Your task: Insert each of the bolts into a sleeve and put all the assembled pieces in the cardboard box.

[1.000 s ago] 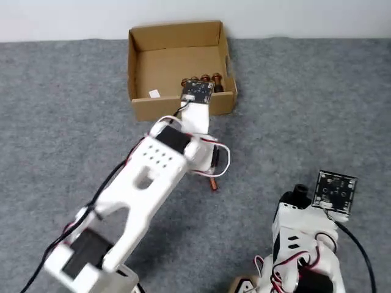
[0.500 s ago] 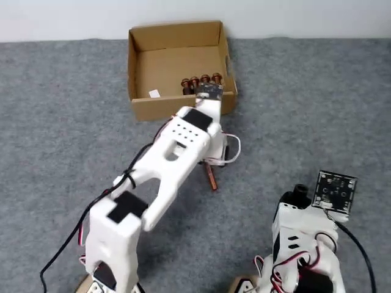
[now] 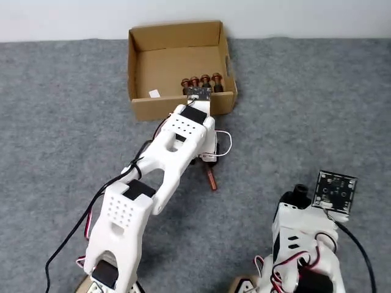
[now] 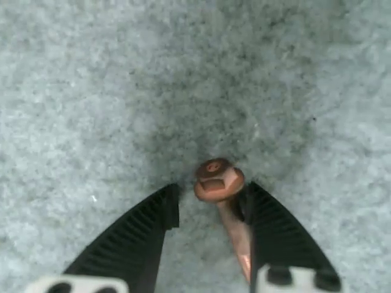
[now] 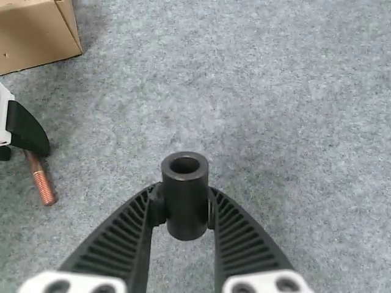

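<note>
Grey carpet (image 3: 317, 91) is covering the whole work surface, and I am reading outward from the fingers. In the left wrist view the left gripper (image 4: 209, 201) is sitting low over the carpet with its jaws spread apart. The copper bolt (image 4: 219, 183) is lying between them, its hex head pressing against one finger while a gap is showing on the other side, so nothing is clamped. The right gripper (image 5: 185, 204) is closing both fingers around the dark sleeve (image 5: 184, 189), holding it above the carpet with its open bore facing the camera. From the high view, the bolt (image 3: 211, 179) is lying on the carpet a little way in front of the cardboard box (image 3: 165, 107), off the box's near right corner. The left arm (image 3: 177, 146) is stretching diagonally over it towards the box's front wall. Four assembled pieces (image 3: 201, 82) are lining up inside the box against that front wall, beside the right side wall, with a small white scrap (image 3: 154, 93) lying farther along the box floor. The right arm (image 3: 305, 244) is sitting well apart at the near edge, with wide carpet spreading between it and the box. A pale wall (image 3: 305, 18) is running behind the box's far edge.
</note>
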